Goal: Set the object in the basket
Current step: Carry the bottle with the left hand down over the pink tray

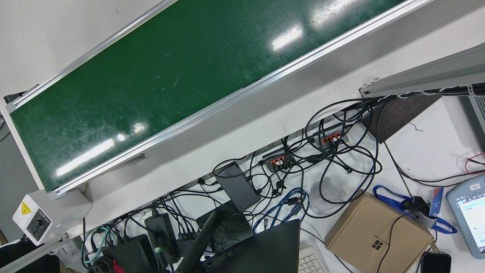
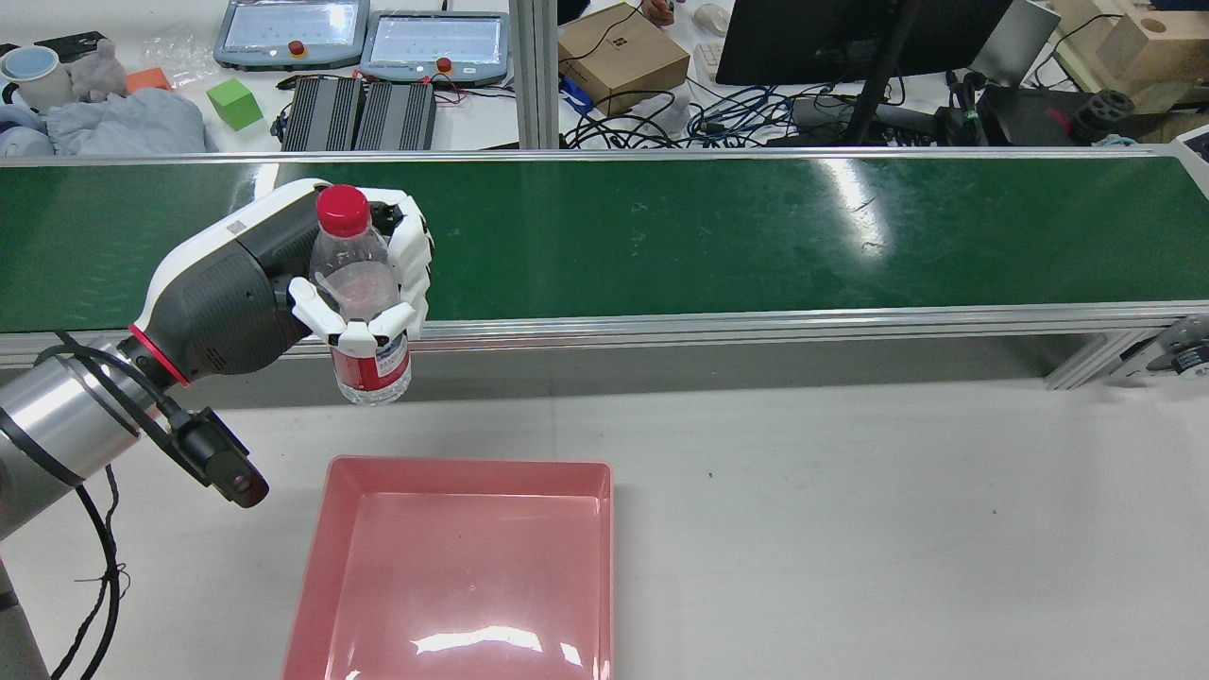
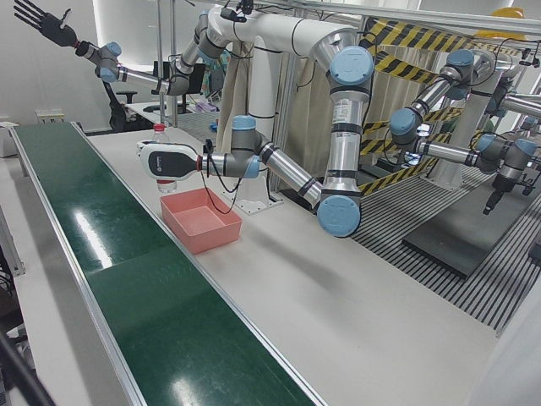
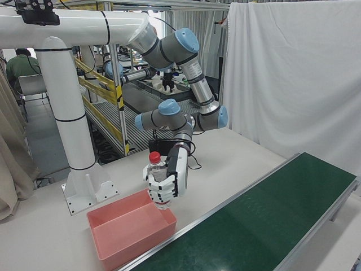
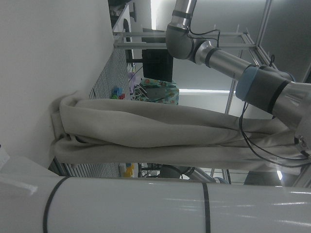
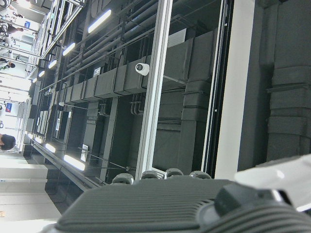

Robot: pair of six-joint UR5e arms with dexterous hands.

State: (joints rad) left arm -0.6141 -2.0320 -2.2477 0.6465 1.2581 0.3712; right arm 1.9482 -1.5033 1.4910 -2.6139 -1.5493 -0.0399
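A clear water bottle (image 2: 357, 274) with a red cap and red label hangs upright in the air, with my left hand (image 2: 236, 293) shut around its middle. It hovers between the green conveyor belt (image 2: 708, 236) and the pink basket (image 2: 463, 465), close to the basket's belt-side rim. The right-front view shows the same bottle (image 4: 157, 168) in my left hand (image 4: 175, 169) just over a corner of the basket (image 4: 107, 248), which holds nothing. In the left-front view my right hand (image 3: 40, 22) is raised high, far from the table, with its dark fingers spread and holding nothing.
The conveyor belt (image 1: 170, 83) runs along the table's far side with nothing on it. Beyond it lie a cardboard box (image 1: 379, 237), tangled cables (image 1: 303, 174), pendants (image 2: 283, 28) and a green cube (image 2: 233, 103). White table (image 2: 850, 529) stretches to the basket's right.
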